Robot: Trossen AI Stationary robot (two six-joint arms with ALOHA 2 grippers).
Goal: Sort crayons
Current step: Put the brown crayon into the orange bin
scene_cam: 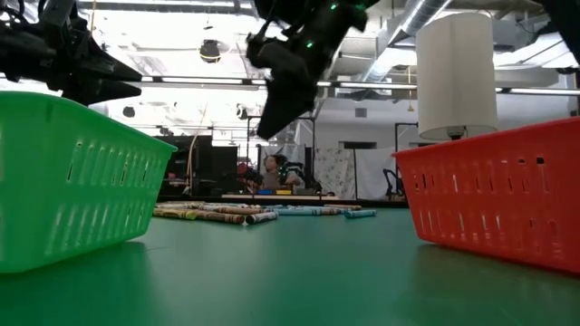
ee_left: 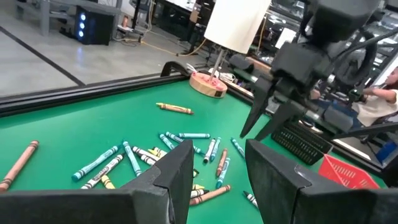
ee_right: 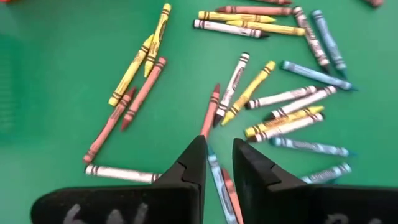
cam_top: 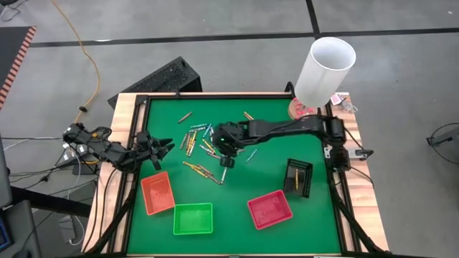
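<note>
Only the high view shows the black tray [cam_top: 298, 176] holding one yellow crayon [cam_top: 297, 178]; right gripper [ee_right: 216, 158] slightly parted, empty; left gripper [ee_left: 217, 168] parted, empty.

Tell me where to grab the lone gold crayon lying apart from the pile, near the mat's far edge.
Take the gold crayon at mid-length, from straight above, fingers straddling its thin width. It lies flat on the mat with bare green all around, so neither side is blocked; gripped near an end, it would likely pivot.
</note>
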